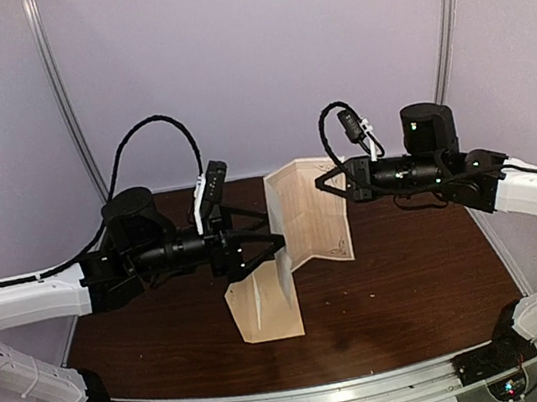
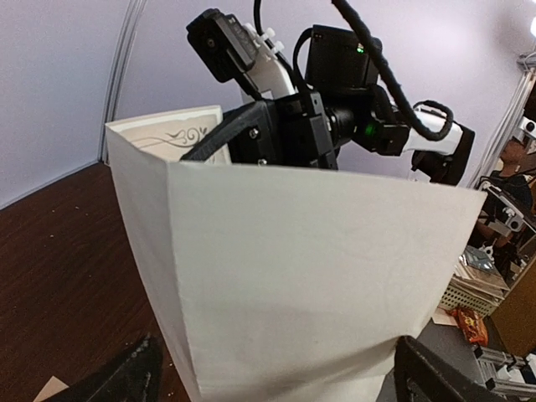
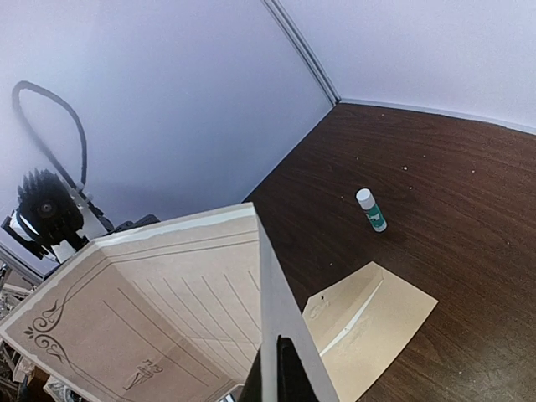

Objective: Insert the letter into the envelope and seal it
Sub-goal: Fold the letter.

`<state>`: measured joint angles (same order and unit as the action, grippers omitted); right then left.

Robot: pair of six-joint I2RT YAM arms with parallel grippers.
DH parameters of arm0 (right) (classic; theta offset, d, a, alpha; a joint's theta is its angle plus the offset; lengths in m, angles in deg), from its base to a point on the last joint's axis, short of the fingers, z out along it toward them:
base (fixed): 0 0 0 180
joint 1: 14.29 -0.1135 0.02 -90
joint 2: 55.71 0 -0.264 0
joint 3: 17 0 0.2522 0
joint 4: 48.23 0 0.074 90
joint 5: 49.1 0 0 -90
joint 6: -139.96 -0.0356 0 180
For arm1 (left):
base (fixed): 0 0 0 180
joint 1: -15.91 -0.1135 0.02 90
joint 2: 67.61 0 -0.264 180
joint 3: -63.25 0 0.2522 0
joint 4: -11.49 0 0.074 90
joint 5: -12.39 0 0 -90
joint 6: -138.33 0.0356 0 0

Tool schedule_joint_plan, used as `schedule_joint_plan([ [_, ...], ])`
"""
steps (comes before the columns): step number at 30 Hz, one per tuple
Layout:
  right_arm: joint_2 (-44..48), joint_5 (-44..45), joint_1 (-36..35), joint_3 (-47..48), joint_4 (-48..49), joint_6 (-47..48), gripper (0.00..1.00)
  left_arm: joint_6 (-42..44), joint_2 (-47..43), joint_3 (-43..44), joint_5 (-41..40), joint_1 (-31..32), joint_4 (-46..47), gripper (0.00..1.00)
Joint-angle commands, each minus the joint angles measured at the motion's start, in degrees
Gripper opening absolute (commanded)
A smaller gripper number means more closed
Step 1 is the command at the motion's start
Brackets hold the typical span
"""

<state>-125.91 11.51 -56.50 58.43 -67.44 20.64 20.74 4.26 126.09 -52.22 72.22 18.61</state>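
Observation:
The letter (image 1: 308, 210), a cream sheet with a dark decorative border, hangs folded and upright above the table. My right gripper (image 1: 324, 185) is shut on its upper right edge; in the right wrist view the dark fingers (image 3: 280, 373) pinch the edge of the letter (image 3: 151, 310). My left gripper (image 1: 273, 246) is open at the sheet's lower left. In the left wrist view the letter's plain back (image 2: 293, 268) fills the wide gap between the spread fingers (image 2: 134, 373). The tan envelope (image 1: 265, 311) lies flat on the table below, also visible in the right wrist view (image 3: 381, 322).
A small glue stick (image 3: 370, 209) with a white cap and green label lies on the dark wooden table (image 1: 422, 279) beyond the envelope. Pale walls close in the back and sides. Both arms meet over the table's middle.

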Motion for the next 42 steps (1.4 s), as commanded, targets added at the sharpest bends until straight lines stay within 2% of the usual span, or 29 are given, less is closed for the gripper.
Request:
schedule_joint_plan([
  [1, 0.1, 2.3, -0.4, 1.6, -0.7, 0.9, 0.0, -1.1, -0.9, 0.1, -3.1, 0.0, 0.8, 0.98],
  [9, 0.6, 4.5, -0.5, 1.5, -1.7, 1.0, 0.0, -2.9, -0.1, -0.2, -0.7, 0.0, 2.9, 0.98],
  [19, 0.2, 7.3, -0.5, 1.9, -3.4, 1.0, 0.0, -3.8, -1.2, -1.3, -1.8, 0.1, 2.9, 0.98],
  [23, 0.4, 4.3, -0.4, 1.8, -2.3, 0.9, 0.0, -3.5, 0.1, -0.1, -5.7, 0.1, 0.0, 0.98],
  [27, 0.8, 3.2, -0.5, 1.8, -2.7, 1.6, 0.0, -4.4, 1.3, 2.3, -15.8, 0.1, -6.2, 0.94],
  [31, 0.7, 4.8, -0.6, 1.7, -3.8, 1.8, 0.0, -5.3, 2.6, 3.9, -20.1, 0.1, -9.1, 0.75],
  [36, 0.0, 6.5, -0.7, 1.6, -4.0, 1.9, 0.0, -6.4, 3.4, 4.6, -23.0, 0.2, -11.3, 0.3],
  [38, -0.2, 6.8, -0.7, 1.6, -4.0, 1.9, 0.0, -6.5, 3.2, 4.4, -23.5, 0.2, -11.6, 0.15],
  [40, -0.2, 7.4, -0.7, 1.5, -3.9, 1.9, 0.0, -6.6, 2.7, 4.0, -23.6, 0.2, -11.7, 0.04],
  [41, -0.2, 7.8, -0.7, 1.5, -4.0, 1.8, 0.02, -6.6, 2.5, 3.9, -23.6, 0.2, -11.8, 0.0],
  [42, 0.0, 8.2, -0.7, 1.5, -4.1, 1.8, 0.09, -6.4, 2.2, 3.9, -23.7, 0.2, -12.1, 0.0],
])
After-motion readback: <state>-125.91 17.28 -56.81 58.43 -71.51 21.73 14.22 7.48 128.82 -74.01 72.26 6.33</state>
